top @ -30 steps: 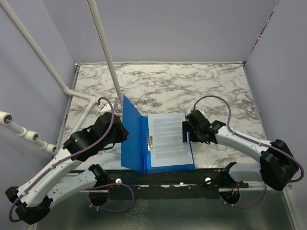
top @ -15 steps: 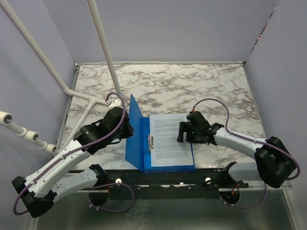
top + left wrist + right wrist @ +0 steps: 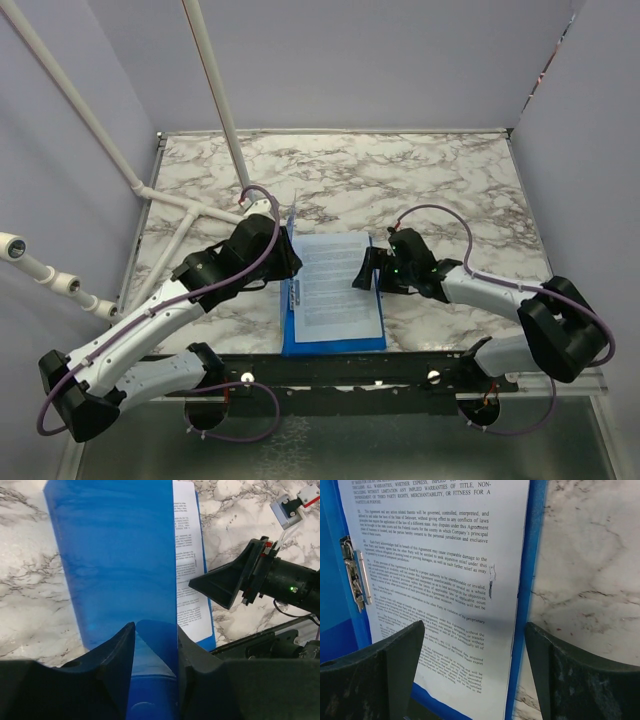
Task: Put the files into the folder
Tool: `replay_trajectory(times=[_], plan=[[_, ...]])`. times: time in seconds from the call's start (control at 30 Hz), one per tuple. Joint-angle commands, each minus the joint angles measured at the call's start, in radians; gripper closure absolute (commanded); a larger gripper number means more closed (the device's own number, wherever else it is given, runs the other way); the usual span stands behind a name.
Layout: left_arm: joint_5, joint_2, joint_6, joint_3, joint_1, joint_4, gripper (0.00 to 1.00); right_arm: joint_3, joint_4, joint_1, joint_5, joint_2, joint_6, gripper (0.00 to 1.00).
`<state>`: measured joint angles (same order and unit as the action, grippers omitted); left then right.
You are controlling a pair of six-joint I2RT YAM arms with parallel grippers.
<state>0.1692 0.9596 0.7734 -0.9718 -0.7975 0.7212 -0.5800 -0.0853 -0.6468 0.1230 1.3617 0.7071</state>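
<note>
The blue folder (image 3: 335, 346) lies open near the table's front edge, and the white printed files (image 3: 335, 285) lie flat inside it. Its cover (image 3: 292, 235) stands almost upright on the left. My left gripper (image 3: 287, 255) has the cover's top edge between its jaws, a narrow gap apart and opening to let go. In the left wrist view the cover (image 3: 115, 555) fills the space ahead of the gripper (image 3: 155, 642), with the files (image 3: 187, 570) beyond. My right gripper (image 3: 365, 272) is open and empty, low over the files' right edge (image 3: 435, 580). The metal clip (image 3: 355, 575) shows at the spine.
The marble table (image 3: 420, 180) is walled on three sides. A white pipe frame (image 3: 215, 100) slants over the back left. A black rail (image 3: 340, 375) runs along the front edge, just in front of the folder.
My left gripper swung right and brought the cover from leaning left to nearly upright. The folder and files slid a little left. My right gripper moved left over the page.
</note>
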Motion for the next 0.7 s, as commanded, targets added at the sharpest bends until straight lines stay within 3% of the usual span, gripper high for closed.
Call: replay_trajectory(times=[0.0,0.43,0.57,0.67], plan=[[-0.095,0.030,0.007,0.043,0.004,-0.083,0.61,0.047,0.026,-0.003,0.106,0.075,0.034,0.14],[-0.290,0.059,0.060,0.168,0.001,-0.392,0.26,0.012,0.027,-0.004,0.076,0.112,0.025,0.14],[-0.324,0.071,0.080,0.198,0.001,-0.477,0.04,0.011,-0.018,-0.004,0.013,0.067,0.020,0.14],[-0.331,0.082,0.089,0.216,0.001,-0.522,0.01,0.011,-0.063,-0.004,-0.033,0.020,0.019,0.14]])
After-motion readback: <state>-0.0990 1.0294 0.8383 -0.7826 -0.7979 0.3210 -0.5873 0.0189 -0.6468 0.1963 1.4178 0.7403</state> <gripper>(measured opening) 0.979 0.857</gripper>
